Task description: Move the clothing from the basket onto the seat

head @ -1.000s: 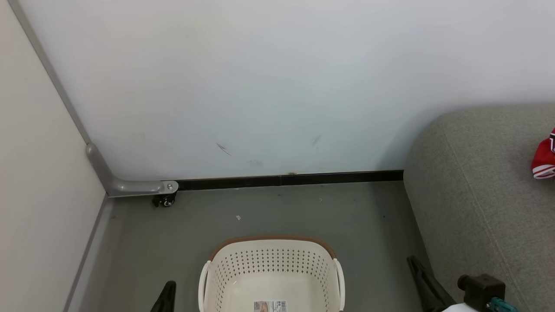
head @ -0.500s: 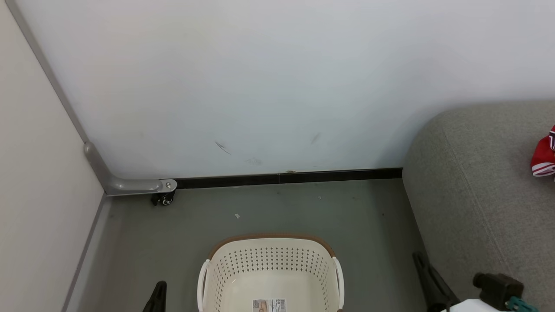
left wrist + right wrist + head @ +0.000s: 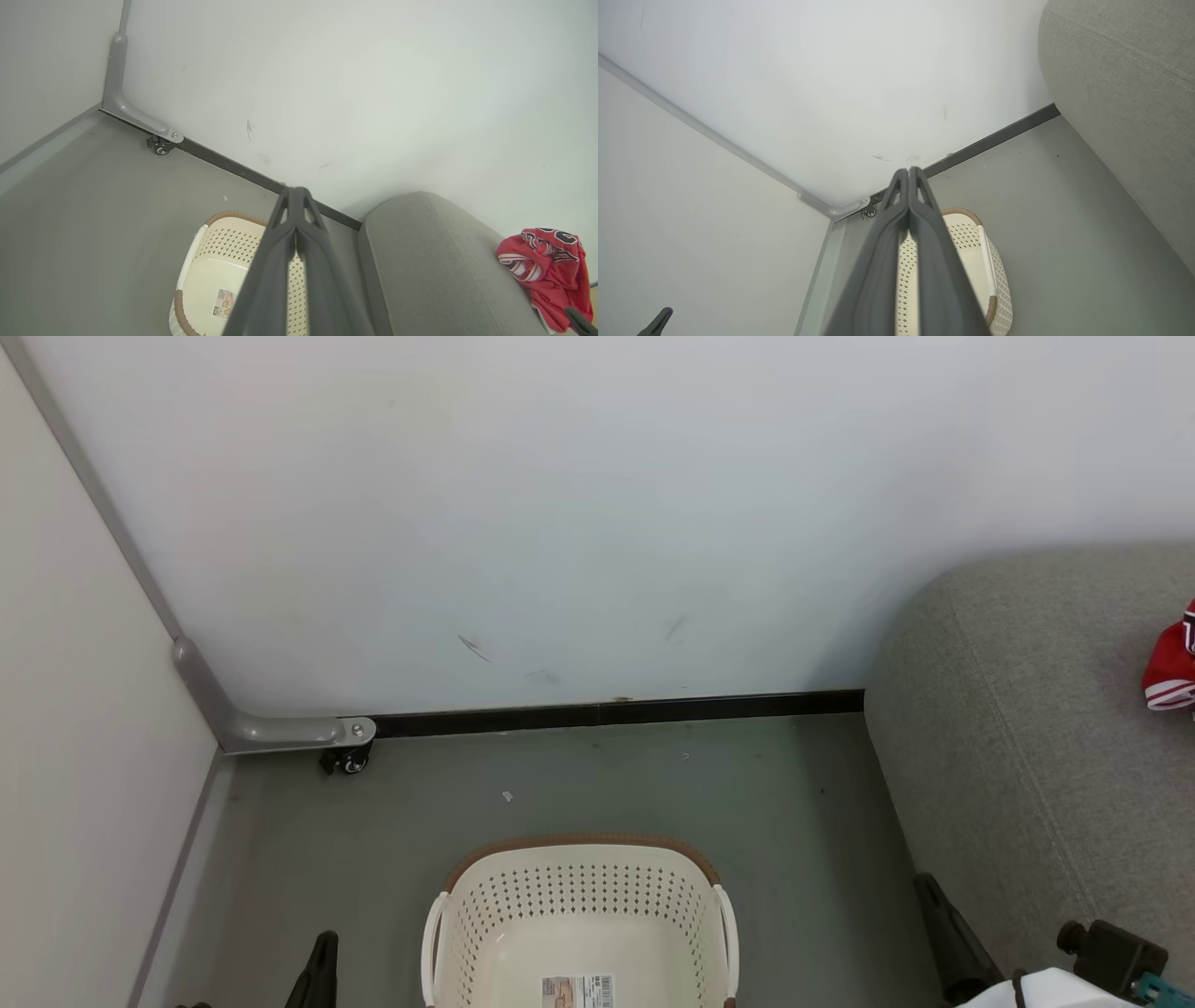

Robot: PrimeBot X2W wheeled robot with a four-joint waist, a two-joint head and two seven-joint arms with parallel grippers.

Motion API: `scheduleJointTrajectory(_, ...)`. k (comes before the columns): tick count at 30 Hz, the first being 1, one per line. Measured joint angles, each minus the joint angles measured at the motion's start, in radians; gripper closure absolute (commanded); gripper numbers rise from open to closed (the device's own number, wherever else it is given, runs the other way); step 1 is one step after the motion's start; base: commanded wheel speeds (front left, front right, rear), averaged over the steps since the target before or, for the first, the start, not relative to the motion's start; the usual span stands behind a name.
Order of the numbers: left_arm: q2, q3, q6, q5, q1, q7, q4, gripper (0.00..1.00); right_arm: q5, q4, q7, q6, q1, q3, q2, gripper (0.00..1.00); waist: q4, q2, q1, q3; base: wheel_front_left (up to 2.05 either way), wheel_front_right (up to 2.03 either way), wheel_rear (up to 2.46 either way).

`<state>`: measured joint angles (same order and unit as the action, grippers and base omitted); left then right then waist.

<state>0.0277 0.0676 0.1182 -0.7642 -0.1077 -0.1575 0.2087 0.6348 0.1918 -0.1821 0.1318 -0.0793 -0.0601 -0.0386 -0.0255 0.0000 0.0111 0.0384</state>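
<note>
One pale wall [image 3: 560,523], scuffed low down, across the back; one cream side panel [image 3: 75,756] meeting it at the left corner; one grey floor [image 3: 653,784], edged along the wall by a black skirting strip [image 3: 616,712]; one seat [image 3: 1027,709], a grey fabric sofa with a rounded edge, at the right against the wall; one basket [image 3: 579,845], cream perforated plastic with a brown rim, upright on the floor between the two grippers in the head view, apart from the seat, a label sticker [image 3: 577,989] on its bottom; one piece of clothing [image 3: 1172,672], a red jersey with white-striped trim, crumpled on the seat, well apart from the basket, cut by the right edge of the head view; two grippers: left gripper [image 3: 295,191], dark fingers pressed together on nothing, left of the basket; right gripper [image 3: 908,171], fingers likewise pressed together, gripping nothing, between basket and seat; one grey bracket [image 3: 280,733] at the wall's foot; one small black caster [image 3: 345,761] under it.
</note>
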Motion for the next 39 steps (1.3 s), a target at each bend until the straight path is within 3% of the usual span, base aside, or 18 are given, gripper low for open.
scheduleJointTrajectory(7, 0.004, -0.013, 0.0, -0.085, 0.02, 0.026, 0.002, 1.0, 0.109, 0.002, 0.024, 0.0, 0.002, 0.011, -0.007, 1.0, 0.003, 0.0, 0.0052, 0.003, 0.0, 0.0, 0.0)
scheduleJointTrajectory(15, 0.006, -0.025, 0.0, -0.191, 0.025, 0.057, 0.006, 1.0, 0.234, 0.007, 0.048, 0.0, 0.005, 0.018, -0.021, 1.0, 0.005, 0.0, 0.0063, 0.003, 0.0, 0.0, 0.0)
scheduleJointTrajectory(31, 0.01, -0.051, 0.0, -0.391, 0.066, 0.113, 0.025, 1.0, 0.48, 0.023, 0.091, -0.001, 0.048, 0.039, -0.035, 1.0, 0.011, 0.0, -0.0063, -0.013, 0.0, 0.0, 0.0)
scheduleJointTrajectory(39, 0.013, -0.062, 0.0, -0.493, 0.086, 0.138, 0.034, 1.0, 0.602, 0.04, 0.113, -0.001, 0.064, 0.046, -0.041, 1.0, 0.014, 0.0, -0.0093, -0.023, 0.0, 0.0, 0.0)
